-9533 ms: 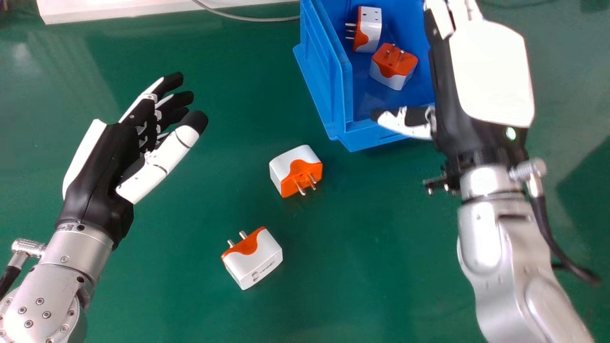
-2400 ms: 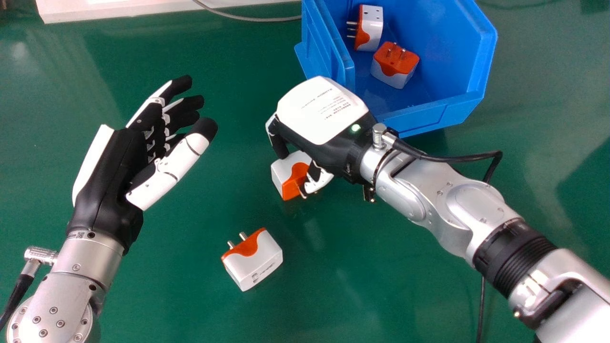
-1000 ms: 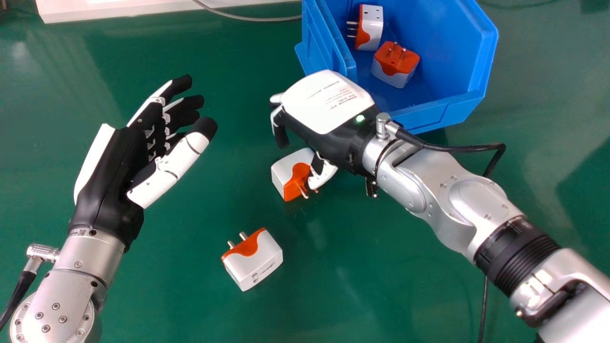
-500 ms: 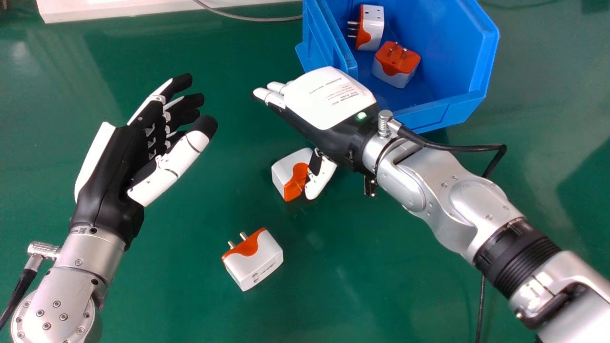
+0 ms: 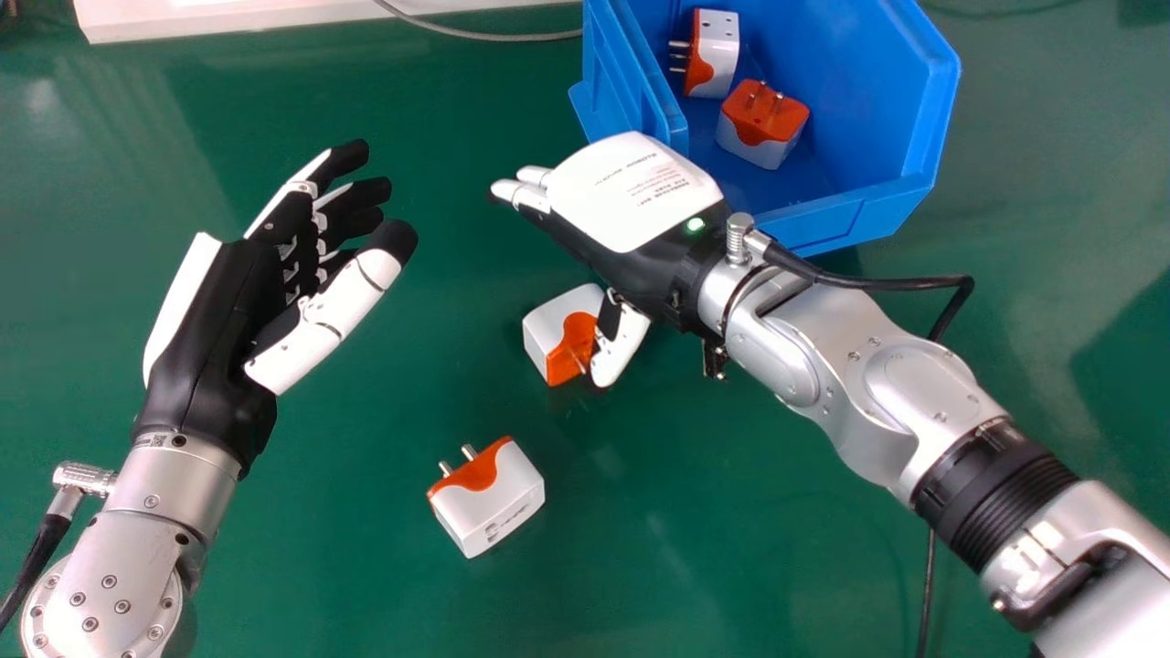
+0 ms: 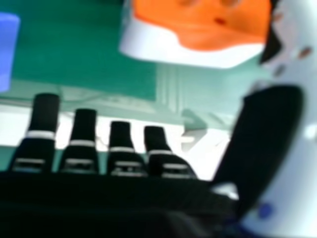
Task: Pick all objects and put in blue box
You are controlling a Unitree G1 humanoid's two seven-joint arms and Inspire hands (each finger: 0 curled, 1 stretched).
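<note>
- Box (image 5: 827,224): blue, at the far side of the green table (image 5: 347,548), its open top showing 2 plugs inside.
- Plug 1 (image 5: 722,46): inside the box, deeper in, lying with its prongs toward the box's left wall.
- Plug 2 (image 5: 760,117): inside the box, nearer its front wall, orange face and prongs up.
- Plug 3 (image 5: 551,322): on the table, outside the box, off its near left corner, prongs facing away from the box.
- Plug 4 (image 5: 498,498): also on the table, farther from the box than plug 3, on the robot's side, white and orange, lying on its side.
- Right hand (image 5: 635,196): at the box's near left corner, back upward, fingers extended and pointing left of the box. Its thumb is lowered beside plug 3; I can't tell whether they touch. It is pinching nothing. The right hand view shows its fingers straight, with small gaps between them.
- Left hand (image 5: 206,334): well apart from the box, to its left, fingers loosely extended, thumb away from them, holding nothing.
- Grey cable (image 5: 475,35): left of the box, running up to its left wall in the head view.
- White panel (image 5: 228,16): farther left of the box, along the table's far edge.
</note>
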